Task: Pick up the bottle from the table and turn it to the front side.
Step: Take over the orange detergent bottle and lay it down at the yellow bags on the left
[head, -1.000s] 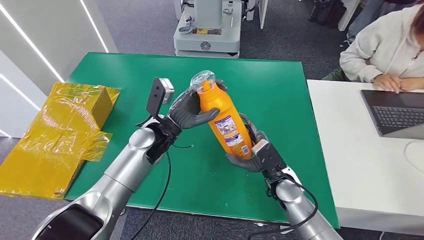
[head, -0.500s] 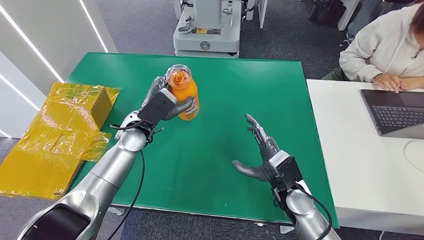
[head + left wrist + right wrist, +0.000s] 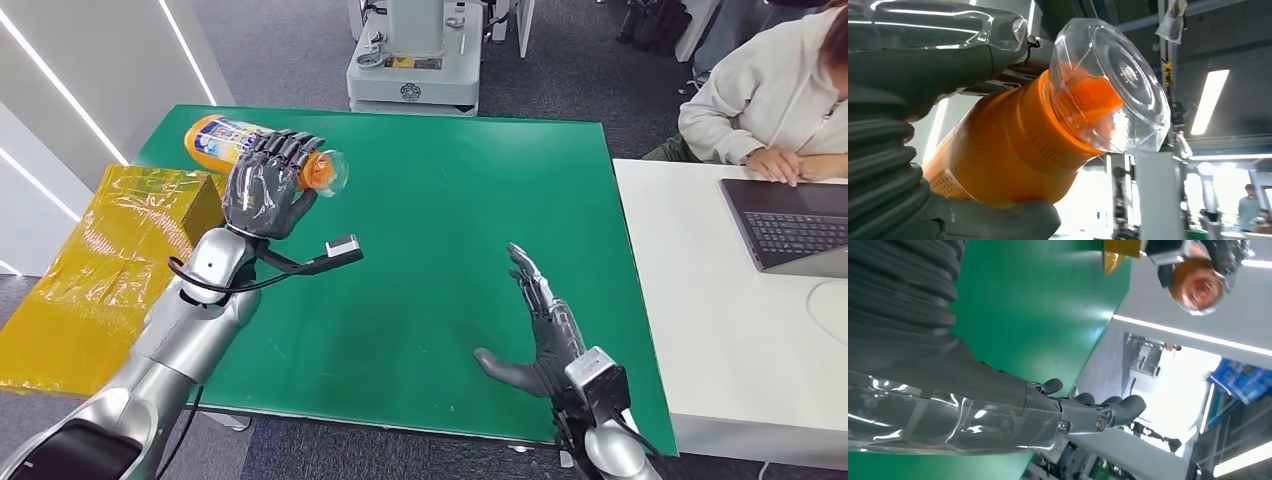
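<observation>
Bottle: the orange bottle (image 3: 225,142) lies sideways in the air above the far left corner of the green table (image 3: 450,200), its clear cap (image 3: 330,172) pointing toward the table's middle and its label end toward the table's left edge.
Left robot hand: the left robot hand (image 3: 265,185) is wrapped around the bottle near the neck, fingers curled over the top.
Right robot hand: the right robot hand (image 3: 540,330) hovers over the near right part of the table, fingers spread and straight, holding nothing.
Yellow box: a box wrapped in yellow film (image 3: 110,260) sits just beside the table's left edge.
Person: a person in a light hoodie (image 3: 770,90) sits beyond the table's right side at a laptop (image 3: 790,225).
</observation>
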